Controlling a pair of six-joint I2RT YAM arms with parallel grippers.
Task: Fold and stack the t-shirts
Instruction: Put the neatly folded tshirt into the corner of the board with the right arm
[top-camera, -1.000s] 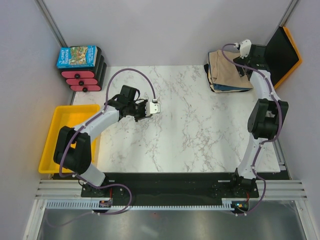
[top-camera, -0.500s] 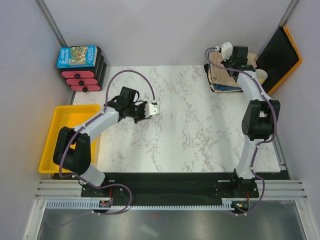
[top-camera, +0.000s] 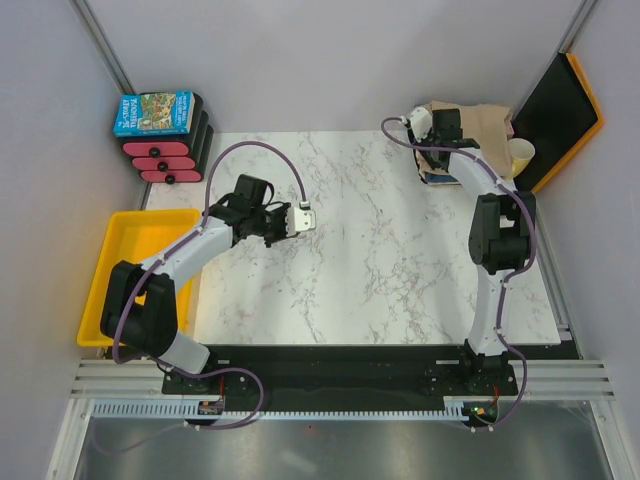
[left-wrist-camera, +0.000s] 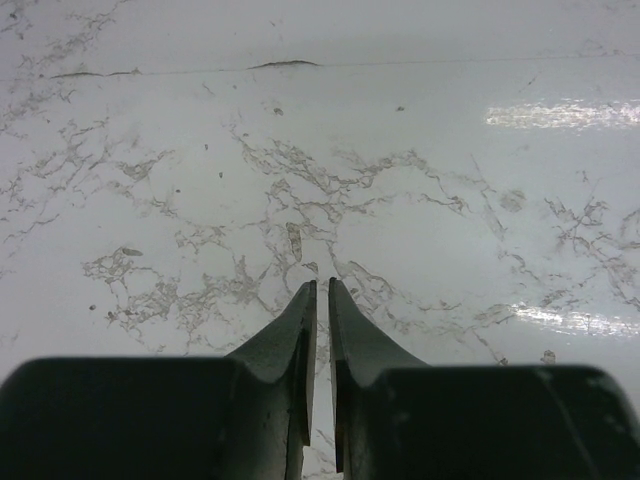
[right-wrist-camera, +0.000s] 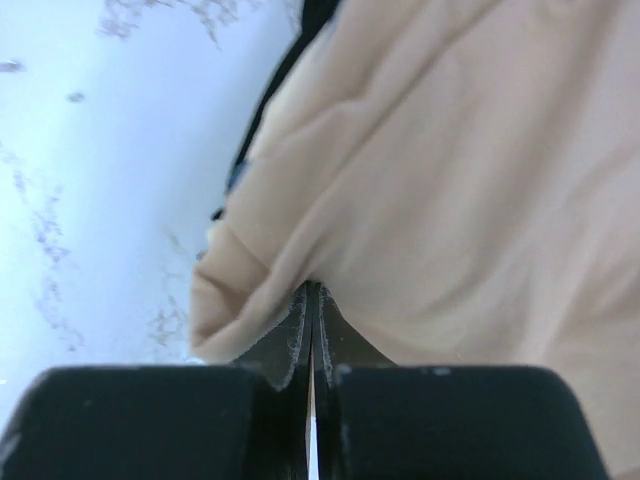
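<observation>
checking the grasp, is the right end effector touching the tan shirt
Touching. Right wrist view: the right end effector pinches a fold of the tan shirt.

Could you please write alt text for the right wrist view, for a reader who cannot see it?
The right arm's two dark fingers are pressed shut on a fold of the tan t-shirt, whose creases converge at their tips. The cloth fills the right of the picture; the white marble table shows at left, a dark cloth edge between them.
</observation>
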